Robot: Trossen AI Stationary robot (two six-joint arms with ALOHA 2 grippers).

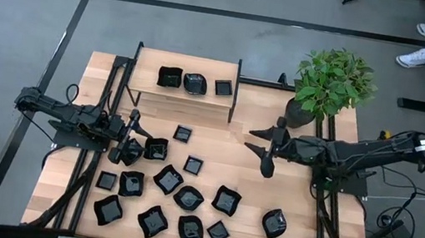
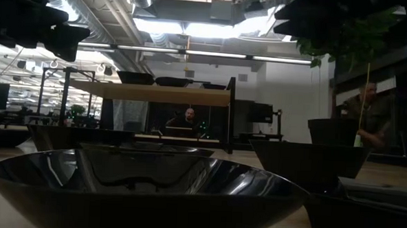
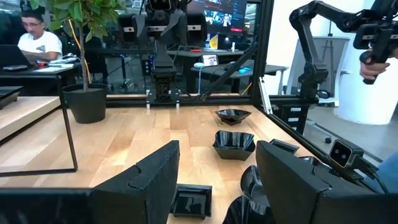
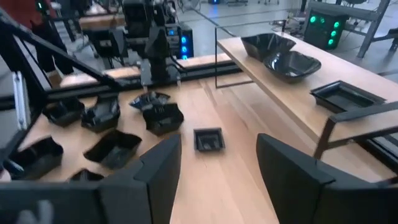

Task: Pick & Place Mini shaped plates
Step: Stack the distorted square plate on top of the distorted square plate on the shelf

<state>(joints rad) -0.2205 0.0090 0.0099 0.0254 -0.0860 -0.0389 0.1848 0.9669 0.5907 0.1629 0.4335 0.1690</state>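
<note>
Several mini shaped plates, small glossy black dishes, lie scattered on the wooden table's near half, among them a wavy one (image 1: 227, 199) and a small square one (image 1: 182, 133). Three more (image 1: 194, 82) rest on the raised shelf (image 1: 145, 92) at the far side. My left gripper (image 1: 129, 137) stands open and level at the table's left, next to a plate (image 1: 156, 148), with nothing between its fingers (image 3: 217, 186). My right gripper (image 1: 260, 148) hangs open above the table's right middle, clear of every plate; in its wrist view (image 4: 217, 180) a small square plate (image 4: 208, 139) lies ahead.
A potted plant (image 1: 332, 82) stands at the far right corner. The shelf's black frame legs (image 1: 234, 97) rise from the table. One big plate (image 2: 145, 187) sits close before the low camera. People sit beyond the table (image 3: 37, 40). A few plates lie between the grippers.
</note>
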